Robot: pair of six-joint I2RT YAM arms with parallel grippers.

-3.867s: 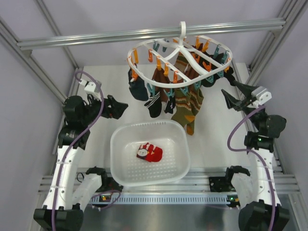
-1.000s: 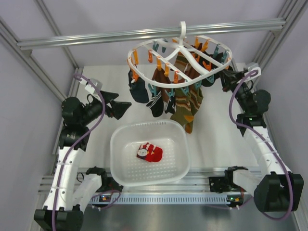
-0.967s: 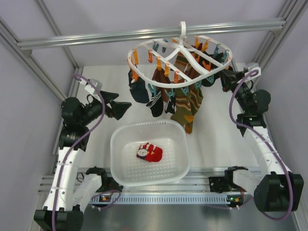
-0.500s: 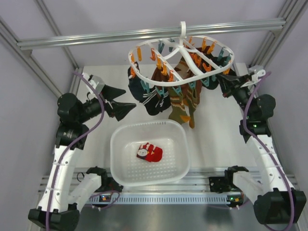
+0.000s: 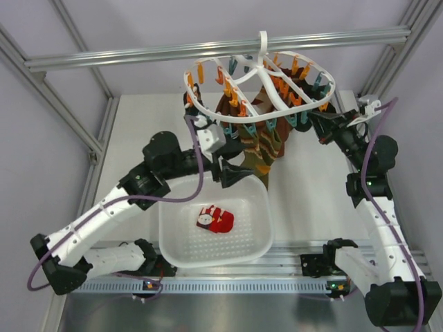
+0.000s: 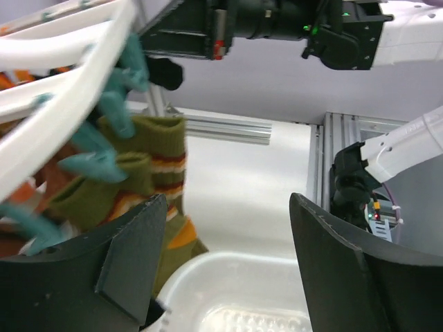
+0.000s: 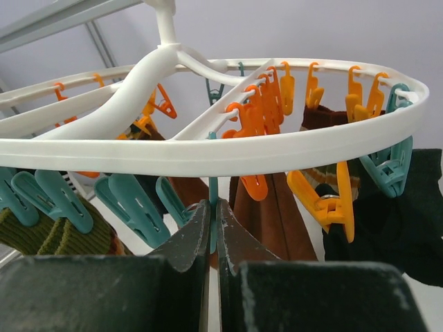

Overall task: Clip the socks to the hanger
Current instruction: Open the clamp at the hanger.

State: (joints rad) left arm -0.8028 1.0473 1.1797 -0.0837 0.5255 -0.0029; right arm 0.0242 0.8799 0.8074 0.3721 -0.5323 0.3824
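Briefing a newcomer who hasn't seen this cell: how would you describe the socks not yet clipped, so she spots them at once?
Find the white perforated basket in the middle of the top view, below the hanger. On its floor lies a small bundle of red socks with a white patterned patch. They alone are bright red and unclipped; the striped socks hang from clips.

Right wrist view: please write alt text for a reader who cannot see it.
The shut right gripper points up at the near rim of a white oval hanger. From it dangle orange clips and teal clips; a brown sock, a black sock and an olive sock hang below.
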